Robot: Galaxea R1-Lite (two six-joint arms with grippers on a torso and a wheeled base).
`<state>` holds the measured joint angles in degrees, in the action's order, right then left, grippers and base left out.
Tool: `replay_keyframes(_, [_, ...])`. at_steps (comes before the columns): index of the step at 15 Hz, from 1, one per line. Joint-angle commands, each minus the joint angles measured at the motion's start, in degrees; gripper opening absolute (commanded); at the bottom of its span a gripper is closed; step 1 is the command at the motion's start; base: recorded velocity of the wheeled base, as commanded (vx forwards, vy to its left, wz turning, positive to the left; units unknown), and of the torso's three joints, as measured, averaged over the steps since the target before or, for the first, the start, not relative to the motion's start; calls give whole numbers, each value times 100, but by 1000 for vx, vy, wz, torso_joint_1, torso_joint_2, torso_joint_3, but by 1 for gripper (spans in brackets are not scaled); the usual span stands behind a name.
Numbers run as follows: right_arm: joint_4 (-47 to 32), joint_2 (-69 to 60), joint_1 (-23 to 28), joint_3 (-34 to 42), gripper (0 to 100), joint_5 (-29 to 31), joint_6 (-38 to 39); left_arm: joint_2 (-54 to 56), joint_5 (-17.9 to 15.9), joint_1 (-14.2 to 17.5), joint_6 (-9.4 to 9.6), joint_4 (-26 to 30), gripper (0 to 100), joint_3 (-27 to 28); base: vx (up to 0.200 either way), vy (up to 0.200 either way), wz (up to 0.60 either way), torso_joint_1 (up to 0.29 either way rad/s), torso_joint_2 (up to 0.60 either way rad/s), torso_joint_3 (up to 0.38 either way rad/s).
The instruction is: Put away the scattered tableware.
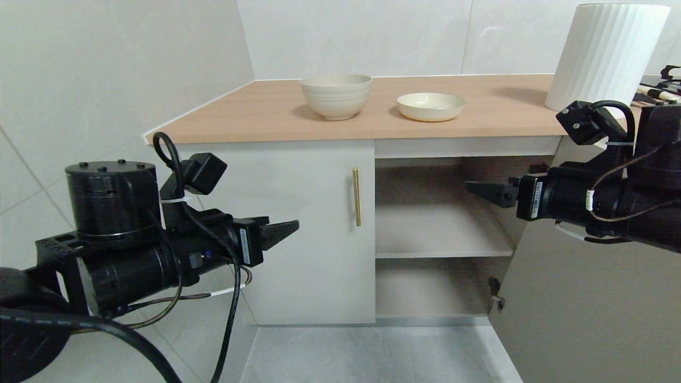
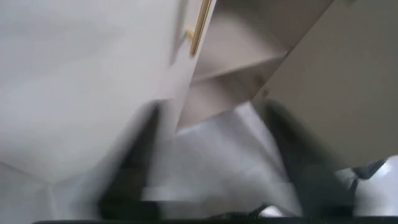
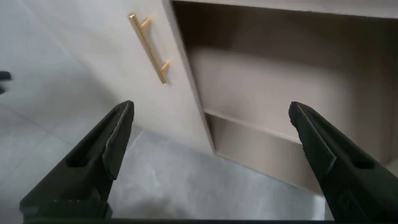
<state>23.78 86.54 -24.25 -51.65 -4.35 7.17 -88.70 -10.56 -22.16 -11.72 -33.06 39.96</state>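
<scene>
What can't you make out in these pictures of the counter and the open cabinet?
Bowl: inside bottom hidden by its own wall, head view.
White ribbed container: base partly hidden by the right arm, head view.
Dark items beside it: cut by the right edge, too small.
Cabinet shelf: blurred in the left wrist view.

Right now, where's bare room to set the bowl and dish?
Open cabinet: middle shelf and bottom shelf both bare. Countertop free left of the bowl and between dish and ribbed container; crowded at its right end.
</scene>
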Motion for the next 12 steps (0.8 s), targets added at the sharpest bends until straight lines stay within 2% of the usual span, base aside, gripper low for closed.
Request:
replay_keyframes(1, [-137,-234,8,-38,100,13,4,292,1,1,-191,28,100,144,0,0,0,0,0,0])
replay_keyframes(2, [-190,-243,8,-29,100,13,4,388,1,-16,-331,63,100,188,0,0,0,0,0,0])
replay_keyframes(3, [-190,-243,-1,-3,100,22,4,555,1,-60,-375,212,100,214,0,0,0,0,0,0])
replay_keyframes(6, [-190,-243,-1,-3,100,22,4,819,1,-130,-375,836,100,390,0,0,0,0,0,0])
replay_keyframes(10, [-190,-296,-10,6,100,22,4,810,1,-139,-367,872,100,398,0,0,0,0,0,0])
replay_keyframes(12, [-199,-313,-19,6,100,22,4,837,-8,-139,-340,1065,100,434,200,0,0,10,5,-2])
